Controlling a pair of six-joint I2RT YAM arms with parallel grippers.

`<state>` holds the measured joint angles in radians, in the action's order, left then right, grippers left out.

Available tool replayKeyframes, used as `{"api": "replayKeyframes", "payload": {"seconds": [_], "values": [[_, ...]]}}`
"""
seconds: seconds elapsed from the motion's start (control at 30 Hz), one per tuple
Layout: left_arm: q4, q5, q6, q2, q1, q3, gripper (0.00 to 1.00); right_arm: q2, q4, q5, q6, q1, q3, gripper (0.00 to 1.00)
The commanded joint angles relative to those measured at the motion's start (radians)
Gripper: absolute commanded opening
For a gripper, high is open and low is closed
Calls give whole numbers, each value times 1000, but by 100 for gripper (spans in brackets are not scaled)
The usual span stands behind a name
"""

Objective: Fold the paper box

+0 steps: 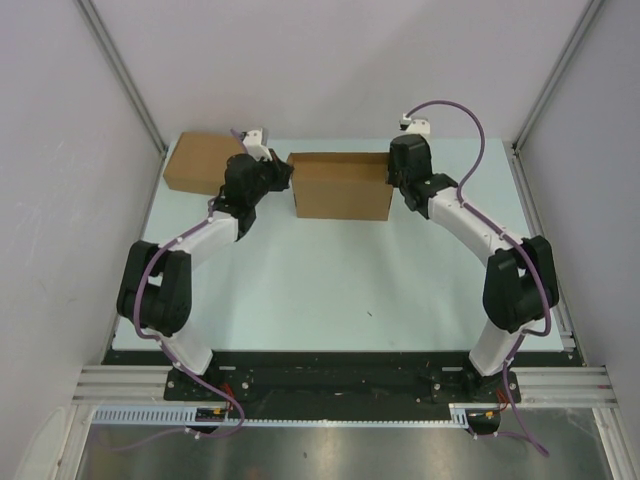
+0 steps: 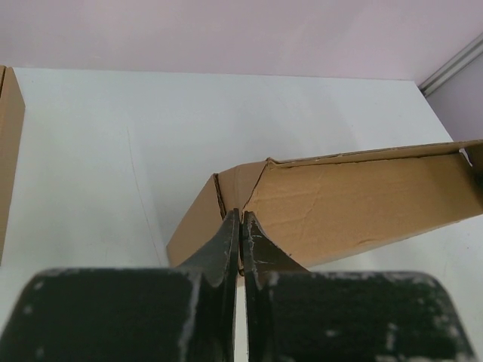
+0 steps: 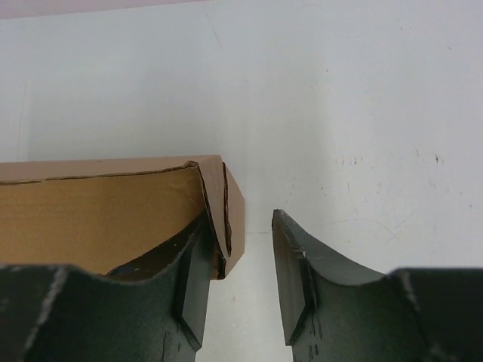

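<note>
A: Squaring the two ends looks like the step in hand, so how would you do it well?

B: Work both ends alike. The near stretch of the tabletop carries only the arms, which reach out over it to the paper box. The box stands toward the far edge, roughly midway across, open at the top, with a long side facing us. I'd press each end wall upright along its crease without shoving the box sideways. I'd also steady one end while working the other, since light cardboard will likely slide.

A: And the fingers?

B: The left fingers are closed to a hairline slit, with their tips at the top corner of the box's left end. Whether a cardboard edge is nipped in that slit I cannot tell.

A: The right ones?

B: The right fingers stand moderately apart, straddling the right end wall. One is inside the box against the wall's inner face. The other is outside and clear of it, with bare tabletop showing between. They clamp nothing.

A: Anything farther back?

B: A second brown box lies at the far left, partly behind the left wrist and apart from the one being folded. It's best left alone.
</note>
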<state>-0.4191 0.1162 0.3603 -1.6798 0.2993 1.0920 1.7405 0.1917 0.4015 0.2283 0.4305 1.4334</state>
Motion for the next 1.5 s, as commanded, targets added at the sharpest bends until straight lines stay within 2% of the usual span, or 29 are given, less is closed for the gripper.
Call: {"api": "replayKeyframes", "payload": {"seconds": [0.0,0.37,0.57,0.63,0.77,0.9,1.23,1.47], "values": [[34,-27,-27,31,1,-23,4,-55,48,19,8,20,-16,43],[43,-43,-26,28,4,-12,5,-124,17,23,-12,60,-33,54],[46,-52,-23,32,9,-12,5,-139,12,26,-7,62,-36,54],[48,-56,-23,32,11,-14,5,-153,2,26,-1,63,-51,51],[52,-56,-23,40,15,-9,5,-154,-12,31,-3,63,-57,33],[52,-61,-23,46,15,-7,5,-141,-21,30,-11,54,-57,29],[59,-66,-30,58,24,-4,5,-118,-49,-1,5,28,-57,6],[60,-67,-34,58,27,-3,5,-101,-57,-18,25,28,-57,3]]}}
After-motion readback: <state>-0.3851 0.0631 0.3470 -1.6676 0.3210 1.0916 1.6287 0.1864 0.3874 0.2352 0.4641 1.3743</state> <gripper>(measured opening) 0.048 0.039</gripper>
